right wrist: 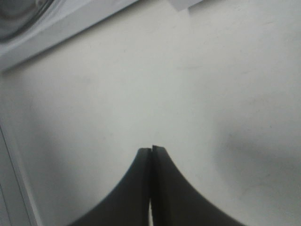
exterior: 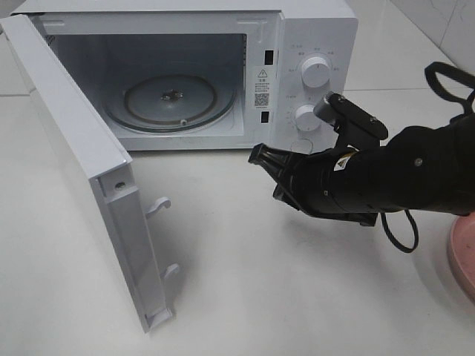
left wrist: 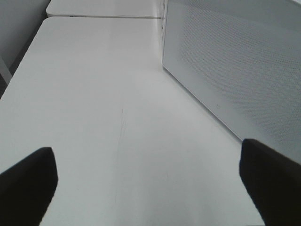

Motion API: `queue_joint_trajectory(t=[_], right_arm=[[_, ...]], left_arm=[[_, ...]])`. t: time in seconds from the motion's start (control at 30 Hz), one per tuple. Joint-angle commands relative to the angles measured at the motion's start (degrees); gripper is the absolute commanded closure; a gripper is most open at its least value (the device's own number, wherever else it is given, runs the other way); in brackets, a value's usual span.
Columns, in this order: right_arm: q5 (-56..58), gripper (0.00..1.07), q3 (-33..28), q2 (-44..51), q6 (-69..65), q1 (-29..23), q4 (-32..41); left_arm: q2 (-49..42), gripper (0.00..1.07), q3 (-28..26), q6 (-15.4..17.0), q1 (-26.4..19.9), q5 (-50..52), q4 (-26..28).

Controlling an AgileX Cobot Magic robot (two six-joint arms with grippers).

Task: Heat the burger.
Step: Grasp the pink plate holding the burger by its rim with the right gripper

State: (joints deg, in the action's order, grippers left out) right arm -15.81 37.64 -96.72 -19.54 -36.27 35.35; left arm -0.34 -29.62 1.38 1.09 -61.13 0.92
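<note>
Microwave door (exterior: 74, 163) open, turntable (exterior: 169, 100) bare; burger unseen, perhaps off the right edge, so loading remains; right tool (exterior: 258, 156) closed, left tool (left wrist: 148, 183) spread wide, both empty.

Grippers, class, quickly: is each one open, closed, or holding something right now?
Left gripper: open, holding nothing.
Right gripper: closed, holding nothing.
</note>
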Motion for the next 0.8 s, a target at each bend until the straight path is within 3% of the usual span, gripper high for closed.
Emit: queue_joint_trajectory(t=[0.03, 0.47, 0.57, 0.8], right_arm=[[6.0, 1.06, -0.1, 2.1, 5.7, 0.3, -2.2], [35.4, 1.01, 0.0, 9.6, 16.0, 1.1, -17.3], [37.4, 1.00, 0.0, 10.1, 16.3, 1.5, -18.1], [46.9, 0.85, 0.0, 15.9, 16.7, 5.2, -25.1]], left_arm=[[-1.0, 0.09, 0.1, 0.0, -0.2, -0.1, -0.2], [-1.0, 0.09, 0.1, 0.0, -0.2, -0.1, -0.2], [-1.0, 0.09, 0.1, 0.0, -0.2, -0.1, -0.2], [-1.0, 0.09, 0.1, 0.0, -0.2, -0.1, -0.2]])
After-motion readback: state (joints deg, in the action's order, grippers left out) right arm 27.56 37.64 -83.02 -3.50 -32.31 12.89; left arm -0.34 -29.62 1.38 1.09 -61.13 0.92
